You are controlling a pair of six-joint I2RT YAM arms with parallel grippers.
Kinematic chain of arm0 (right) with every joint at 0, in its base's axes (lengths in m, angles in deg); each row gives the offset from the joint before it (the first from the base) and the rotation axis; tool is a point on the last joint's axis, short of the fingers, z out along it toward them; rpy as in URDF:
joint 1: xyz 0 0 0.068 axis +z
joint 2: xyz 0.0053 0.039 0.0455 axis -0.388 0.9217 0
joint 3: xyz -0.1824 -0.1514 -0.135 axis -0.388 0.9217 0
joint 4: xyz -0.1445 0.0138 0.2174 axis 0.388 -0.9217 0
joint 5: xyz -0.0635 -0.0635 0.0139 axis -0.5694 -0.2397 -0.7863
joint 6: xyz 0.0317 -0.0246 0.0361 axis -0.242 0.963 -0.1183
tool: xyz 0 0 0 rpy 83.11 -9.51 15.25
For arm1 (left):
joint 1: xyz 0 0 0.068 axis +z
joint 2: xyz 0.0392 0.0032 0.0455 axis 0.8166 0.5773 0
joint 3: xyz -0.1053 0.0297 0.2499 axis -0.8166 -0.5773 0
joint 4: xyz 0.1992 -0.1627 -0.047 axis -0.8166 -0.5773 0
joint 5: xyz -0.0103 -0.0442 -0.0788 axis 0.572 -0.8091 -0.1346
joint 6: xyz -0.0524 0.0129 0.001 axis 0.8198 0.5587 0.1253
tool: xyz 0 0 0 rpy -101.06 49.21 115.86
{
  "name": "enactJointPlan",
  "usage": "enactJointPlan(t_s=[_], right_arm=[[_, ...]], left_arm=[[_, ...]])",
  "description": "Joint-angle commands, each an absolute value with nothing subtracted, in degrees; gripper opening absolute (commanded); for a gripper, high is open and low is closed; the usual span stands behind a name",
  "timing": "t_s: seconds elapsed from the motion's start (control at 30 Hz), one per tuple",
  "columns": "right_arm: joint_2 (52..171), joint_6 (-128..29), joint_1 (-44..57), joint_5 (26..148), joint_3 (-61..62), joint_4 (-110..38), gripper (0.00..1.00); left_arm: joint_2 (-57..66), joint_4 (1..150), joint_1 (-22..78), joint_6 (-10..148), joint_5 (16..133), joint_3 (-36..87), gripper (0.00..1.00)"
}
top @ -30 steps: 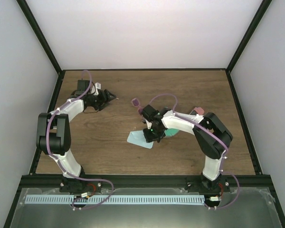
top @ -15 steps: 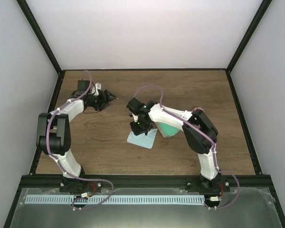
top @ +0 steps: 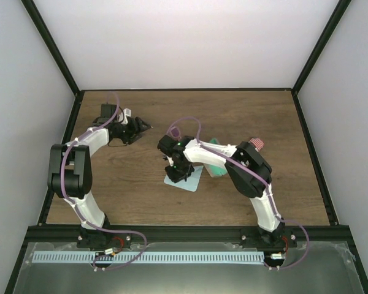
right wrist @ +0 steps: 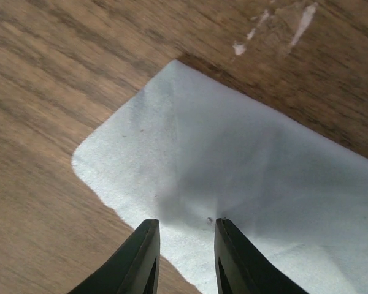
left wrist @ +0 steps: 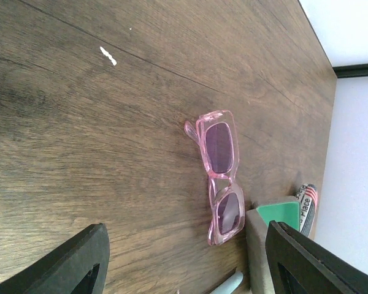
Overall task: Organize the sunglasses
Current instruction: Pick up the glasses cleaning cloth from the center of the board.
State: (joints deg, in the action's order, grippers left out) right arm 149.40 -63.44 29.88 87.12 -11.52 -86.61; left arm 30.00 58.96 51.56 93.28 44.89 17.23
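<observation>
The left gripper (top: 142, 126) hangs out at about ten o'clock on the wooden table (top: 135, 184), its jaws spread wide with nothing between them. Its own camera looks along the boards to the pink sunglasses (left wrist: 221, 177), which lie folded flat on the wood, purple lenses up, well apart from those open fingers (left wrist: 80, 263). At roughly four o'clock from the sunglasses in that view sits the green case (left wrist: 281, 213), close but not touching as far as I can tell, with the striped case (left wrist: 308, 205) just behind it.

Near the table's middle the right gripper (top: 176, 173) is bent down onto the light blue cloth (top: 191, 182). Close up, its fingers (right wrist: 144, 257) stand nearly together with their tips on the fabric. The cloth lies flat across the narrow gap, so they appear to be nipping no fold of it. From above, the green case lies at three o'clock of the cloth, partly under the right arm.
</observation>
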Motion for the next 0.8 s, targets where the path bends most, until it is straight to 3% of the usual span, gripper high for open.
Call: enactJointPlan(t_s=[0.0, 0.33, 0.77], right_arm=[[151.0, -63.3, 30.2, 84.8, -13.9, -88.6, 0.25], [151.0, -63.9, 30.2, 84.8, -14.6, -88.8, 0.01], [149.0, -64.2, 30.2, 83.8, -17.6, -90.2, 0.01]], left_arm=[[31.1, 58.7, 51.7, 92.5, 43.9, 16.9, 0.72], [31.0, 58.4, 51.7, 92.2, 44.0, 17.0, 0.72], [31.0, 58.4, 51.7, 92.1, 43.8, 16.9, 0.72]])
